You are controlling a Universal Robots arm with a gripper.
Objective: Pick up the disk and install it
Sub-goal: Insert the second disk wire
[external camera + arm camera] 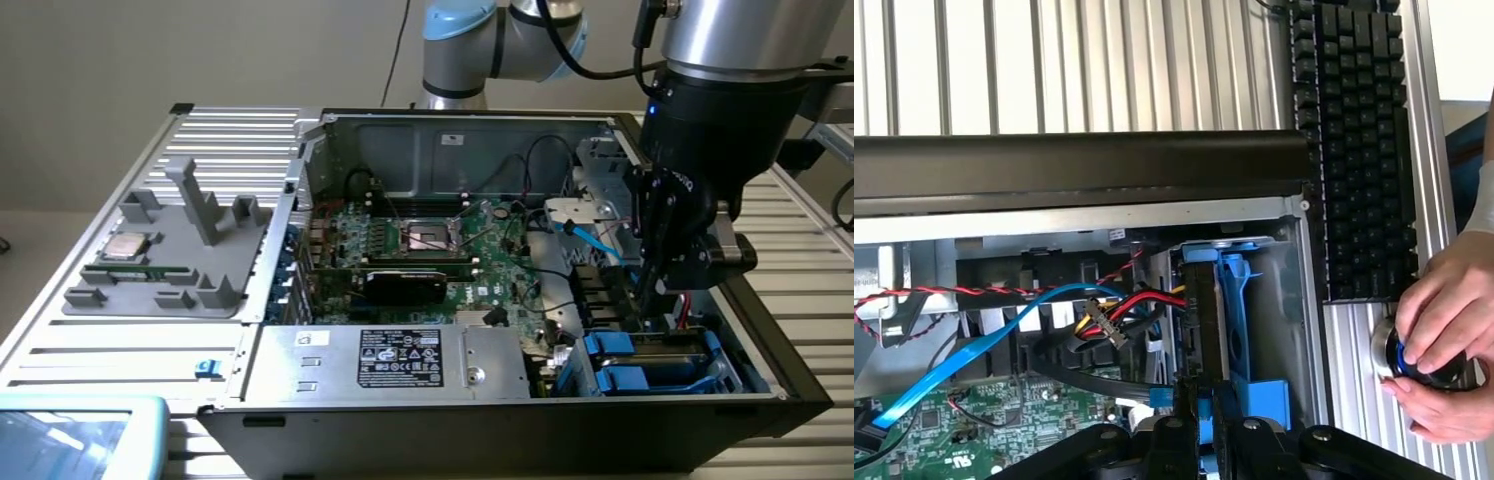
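Inside the drive bay at the corner of the open computer case (787,385), the disk (1204,330) stands on edge in its blue carrier. Closed fingers (1179,440) of the gripper (1201,425) pinch its edge. Beside a keyboard (1354,140), a person's hands (1444,340) hold a knob.

Pale plain wall (200,50) behind; ribbed aluminium table (120,365) under even light.

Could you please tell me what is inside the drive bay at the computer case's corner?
Blue plastic carrier rails stand in the grey metal bay; the drive's face between them is covered.
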